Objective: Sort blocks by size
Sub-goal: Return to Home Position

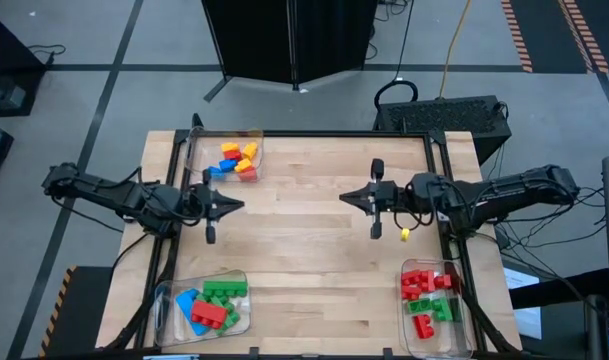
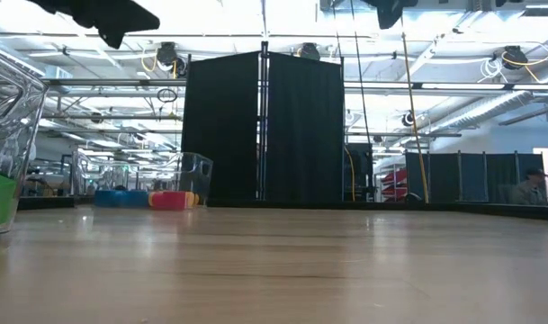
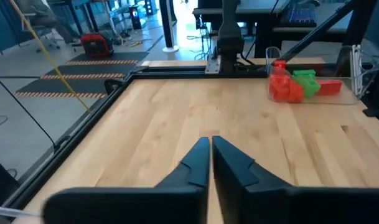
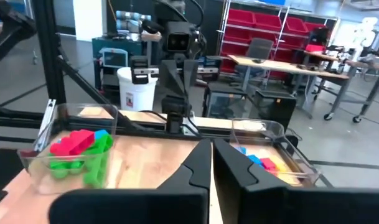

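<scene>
The blocks lie in three clear trays. Small yellow, orange, blue and red blocks fill the far left tray. Green, red and blue blocks fill the near left tray. Red and green blocks fill the near right tray, which also shows in the left wrist view. My left gripper is shut and empty above the table's left side. My right gripper is shut and empty above the table's right side. Both point at the table's middle.
A small yellow piece hangs from my right arm. A raised dark frame runs around the wooden table. The table's middle is bare wood between the grippers.
</scene>
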### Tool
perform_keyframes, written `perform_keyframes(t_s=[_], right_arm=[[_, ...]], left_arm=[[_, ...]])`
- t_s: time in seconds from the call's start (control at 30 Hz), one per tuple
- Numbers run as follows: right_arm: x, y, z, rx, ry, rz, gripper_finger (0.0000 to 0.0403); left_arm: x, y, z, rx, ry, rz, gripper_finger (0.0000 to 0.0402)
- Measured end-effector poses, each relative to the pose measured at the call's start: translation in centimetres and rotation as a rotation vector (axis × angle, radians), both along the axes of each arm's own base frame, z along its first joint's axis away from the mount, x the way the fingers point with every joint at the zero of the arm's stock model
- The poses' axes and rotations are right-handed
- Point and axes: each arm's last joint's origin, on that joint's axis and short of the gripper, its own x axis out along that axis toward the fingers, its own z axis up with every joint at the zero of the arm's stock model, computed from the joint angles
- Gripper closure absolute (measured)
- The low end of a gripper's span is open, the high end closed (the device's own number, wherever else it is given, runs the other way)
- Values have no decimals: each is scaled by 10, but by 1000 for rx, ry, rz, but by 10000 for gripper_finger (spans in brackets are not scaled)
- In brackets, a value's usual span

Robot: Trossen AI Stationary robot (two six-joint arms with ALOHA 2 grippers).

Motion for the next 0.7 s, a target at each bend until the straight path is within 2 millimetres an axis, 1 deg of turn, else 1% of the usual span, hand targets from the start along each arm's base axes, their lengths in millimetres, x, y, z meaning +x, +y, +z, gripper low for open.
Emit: perform_keyframes(t_s=[0.07, 0.2, 0.37, 0.5, 0.7], right_arm=[[0, -1, -3, 0, 9, 6, 402], [0, -3, -9, 0, 9, 1, 403], [-4, -7, -31, 25, -39, 16, 403], [-12, -11, -47, 35, -64, 19, 403], [-27, -20, -50, 33, -42, -25, 403]], left_arm=[[-4, 1, -3, -1, -8, 0, 395], [-12, 3, -8, -6, -27, 0, 395], [-18, 5, -24, -14, -57, 2, 394], [-23, 6, -35, -17, -66, 3, 394], [-29, 9, -48, -14, -81, 27, 394]])
